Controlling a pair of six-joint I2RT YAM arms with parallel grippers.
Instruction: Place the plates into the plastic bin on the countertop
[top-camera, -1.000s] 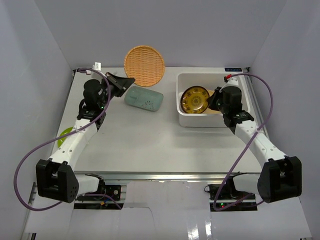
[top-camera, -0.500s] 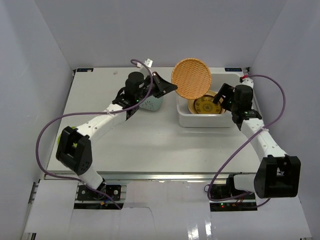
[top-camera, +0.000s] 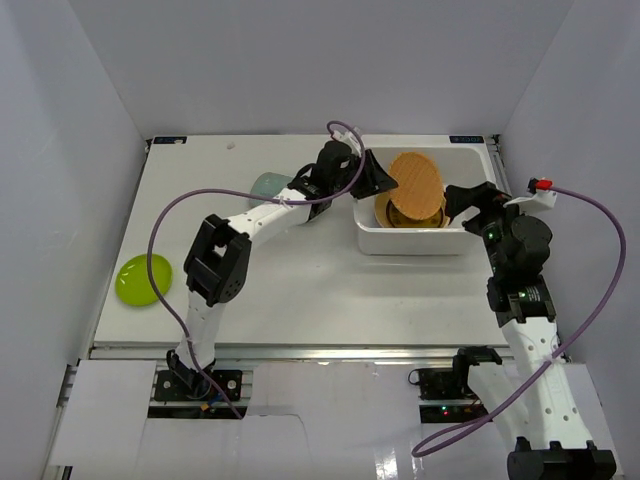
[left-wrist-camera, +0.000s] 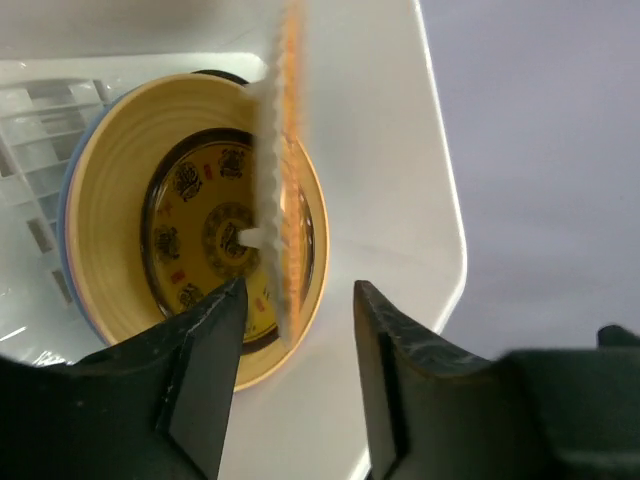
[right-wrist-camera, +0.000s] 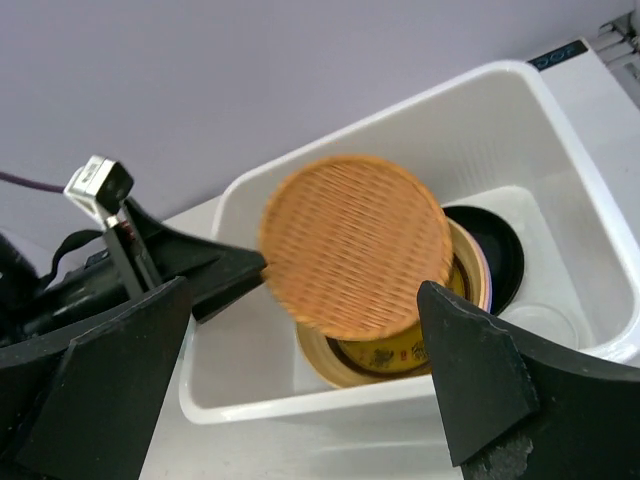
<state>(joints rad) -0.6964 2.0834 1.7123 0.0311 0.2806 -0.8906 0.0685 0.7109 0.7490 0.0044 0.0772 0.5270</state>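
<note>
The round orange woven plate (top-camera: 415, 185) hangs tilted and blurred inside the white plastic bin (top-camera: 410, 245), above a stack topped by the black-and-yellow patterned plate (right-wrist-camera: 400, 355). My left gripper (top-camera: 378, 178) is at the bin's left rim. In the left wrist view it (left-wrist-camera: 300, 290) is open, and the orange plate's thin edge (left-wrist-camera: 285, 150) sits loose by the left finger. My right gripper (top-camera: 468, 200) stands open at the bin's right side, holding nothing (right-wrist-camera: 305, 288). A black plate (right-wrist-camera: 495, 250) lies in the bin to the right of the stack.
A pale teal plate (top-camera: 268, 185) lies on the countertop (top-camera: 300, 270) left of the bin, partly under my left arm. A lime green plate (top-camera: 144, 279) rests near the table's left edge. Grey walls enclose the table.
My left arm swung right with the orange plate from the table's back into the bin and its jaws parted. My right gripper opened, left the patterned plate in the bin and drew back.
</note>
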